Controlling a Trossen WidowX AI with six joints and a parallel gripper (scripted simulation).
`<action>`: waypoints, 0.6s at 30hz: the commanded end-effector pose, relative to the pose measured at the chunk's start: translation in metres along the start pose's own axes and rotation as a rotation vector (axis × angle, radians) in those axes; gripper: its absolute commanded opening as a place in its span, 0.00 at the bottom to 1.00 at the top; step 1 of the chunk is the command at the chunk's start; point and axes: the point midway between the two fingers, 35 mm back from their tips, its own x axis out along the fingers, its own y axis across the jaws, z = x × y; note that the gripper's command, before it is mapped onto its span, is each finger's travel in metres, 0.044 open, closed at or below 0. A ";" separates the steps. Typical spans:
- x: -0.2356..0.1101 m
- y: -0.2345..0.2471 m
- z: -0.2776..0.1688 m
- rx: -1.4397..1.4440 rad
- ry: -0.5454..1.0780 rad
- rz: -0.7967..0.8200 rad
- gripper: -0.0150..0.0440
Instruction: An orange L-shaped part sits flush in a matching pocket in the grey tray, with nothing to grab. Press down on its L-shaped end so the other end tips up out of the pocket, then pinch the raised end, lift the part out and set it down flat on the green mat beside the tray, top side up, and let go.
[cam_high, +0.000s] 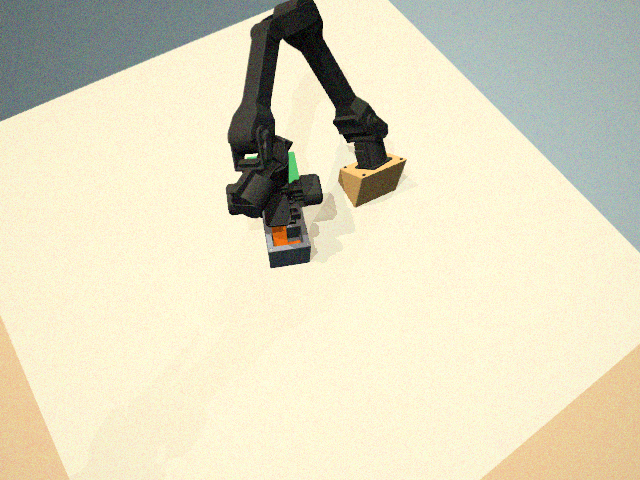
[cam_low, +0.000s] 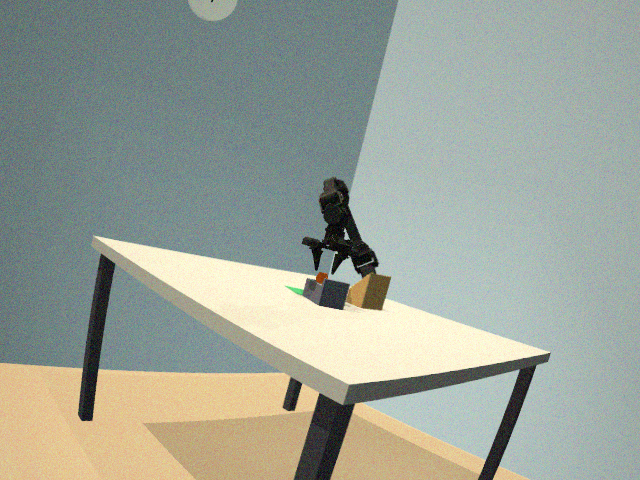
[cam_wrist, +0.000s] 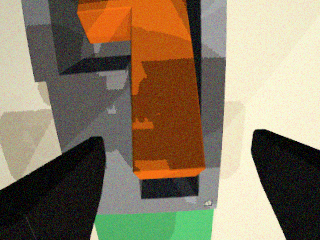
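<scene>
The orange part (cam_high: 279, 236) (cam_low: 321, 277) (cam_wrist: 167, 110) is tipped in the grey tray (cam_high: 289, 256) (cam_low: 334, 295) (cam_wrist: 95, 105). Its L-shaped end is down in the pocket, and its straight end stands raised above the rim, towards the mat. My gripper (cam_low: 325, 271) (cam_wrist: 179, 144) is open and empty, just above the raised end. In the wrist view its fingers stand wide apart, one to each side of that end, not touching it. The green mat (cam_high: 293, 167) (cam_low: 294, 289) (cam_wrist: 155, 227) lies beyond the tray's straight-end side, partly hidden by the arm in the top view.
The wooden block (cam_high: 379, 180) (cam_low: 370, 292) under the arm's base stands on the white table (cam_high: 310, 361) (cam_low: 413, 341), to the right of the tray in the top and exterior views. The tray's walls stand close around the part's lower end.
</scene>
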 end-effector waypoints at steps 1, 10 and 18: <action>0.010 0.002 -0.002 -0.009 0.012 0.003 0.73; 0.025 0.002 -0.002 -0.009 0.013 0.002 0.73; 0.035 0.003 -0.003 -0.009 0.014 0.002 0.73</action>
